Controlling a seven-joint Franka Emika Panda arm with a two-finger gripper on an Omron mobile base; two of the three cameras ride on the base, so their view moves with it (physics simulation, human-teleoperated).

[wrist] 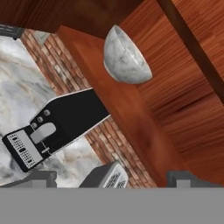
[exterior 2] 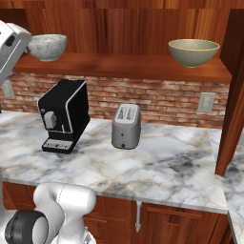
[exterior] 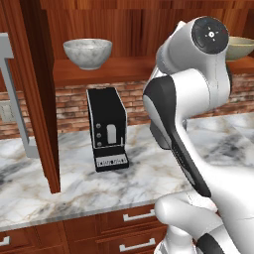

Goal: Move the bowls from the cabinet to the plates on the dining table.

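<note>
The cabinet stands open, its dark red-brown door [exterior: 40, 94] swung out at the left and its shelf [exterior 2: 124, 66] bare in the middle. A pale grey-white speckled bowl [exterior: 88, 52] [exterior 2: 46, 46] rests upright at the shelf's left end. A tan bowl [exterior 2: 193, 51] sits at the right end, partly hidden behind my arm in the left base view [exterior: 241, 48]. In the hand view my gripper [wrist: 113, 178] is open, nothing between its fingertips [wrist: 41, 177], and it faces the speckled bowl [wrist: 126, 57] from a distance. The dining table and plates are out of view.
A black coffee machine [exterior 2: 64, 114] [wrist: 57, 127] and a silver toaster [exterior 2: 126, 125] stand on the marble counter [exterior 2: 167, 162] under the shelf, against a brick wall. Drawers [exterior: 134, 228] run below the counter. A second open door [exterior 2: 233, 95] hangs at the right.
</note>
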